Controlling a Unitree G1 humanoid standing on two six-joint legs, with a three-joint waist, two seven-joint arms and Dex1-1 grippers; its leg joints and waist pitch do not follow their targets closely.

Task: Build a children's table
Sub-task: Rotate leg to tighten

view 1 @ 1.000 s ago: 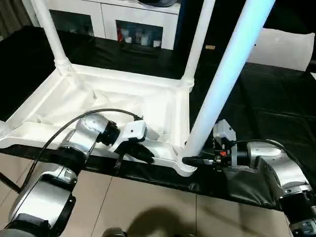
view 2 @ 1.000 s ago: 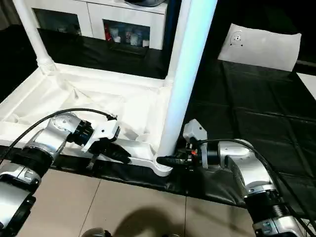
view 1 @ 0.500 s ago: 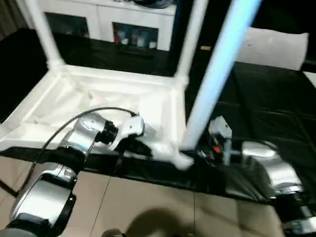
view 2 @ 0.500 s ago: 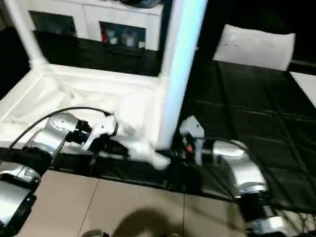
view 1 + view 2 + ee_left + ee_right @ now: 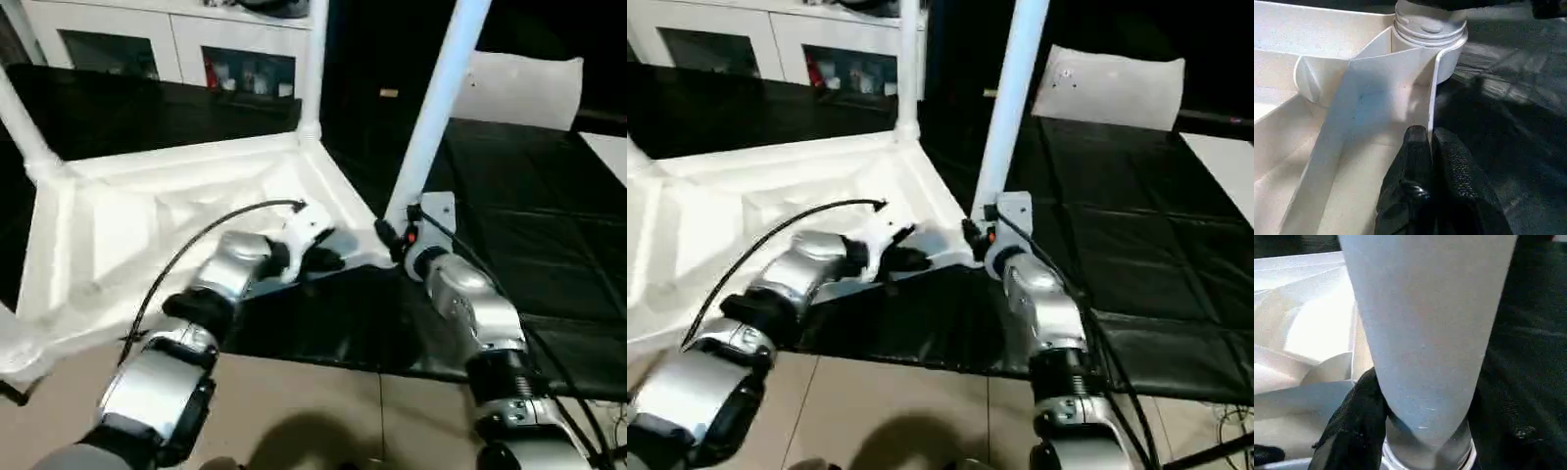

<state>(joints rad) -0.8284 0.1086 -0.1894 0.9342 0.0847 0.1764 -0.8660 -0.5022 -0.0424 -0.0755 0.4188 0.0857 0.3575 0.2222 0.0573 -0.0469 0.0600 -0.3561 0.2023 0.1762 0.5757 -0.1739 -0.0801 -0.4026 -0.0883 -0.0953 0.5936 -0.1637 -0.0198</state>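
White plastic children's table (image 5: 147, 211) inverted, left gripper (image 5: 1431, 142) clenched on its thin side wall, right gripper (image 5: 1422, 406) grasping long tapered white leg (image 5: 431, 117) at base, leg tops cut off, no legible writing.

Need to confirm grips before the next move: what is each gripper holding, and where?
Left gripper pinches the table top's side wall near the corner socket. Right gripper clasps the leg just above that socket.

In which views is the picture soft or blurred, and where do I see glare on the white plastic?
Left eye view: soft overall, bright glare on the table top's underside. Left wrist view: fingers sharp, corner socket softer. Right wrist view: leg very close, slightly blurred, unevenly lit.
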